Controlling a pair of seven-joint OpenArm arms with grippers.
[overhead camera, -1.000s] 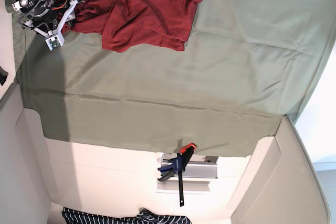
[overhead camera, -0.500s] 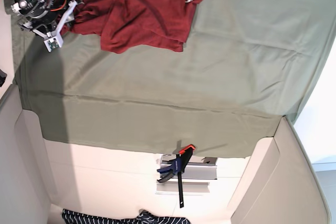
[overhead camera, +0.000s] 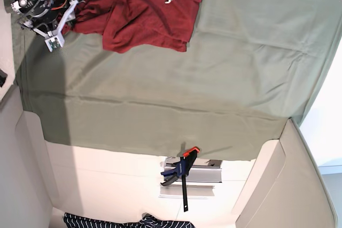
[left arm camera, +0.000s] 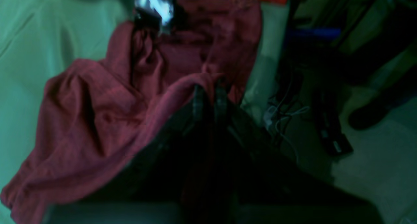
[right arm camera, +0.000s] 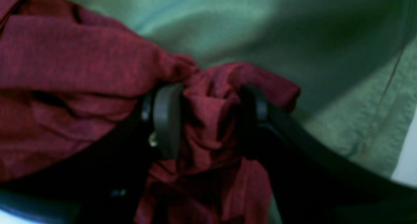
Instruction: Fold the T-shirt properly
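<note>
Noted T-shirt (overhead camera: 144, 14) heaped and creased at far-left corner of worktop (overhead camera: 240, 78). Found left pincer (left arm camera: 208, 97) closed tight on raised fold. Found right pincer (right arm camera: 210, 119) apparently gripping thick bunch of same cloth; blurred view, firmness of hold unconfirmed. Judged step in hand: spreading garment flat. Recommend drawing both holds apart evenly, toward right and near side. Keep tension low; lift clear before dragging. Regrip at seams, not bunches. Containers: none seen, no contents to report.
</note>
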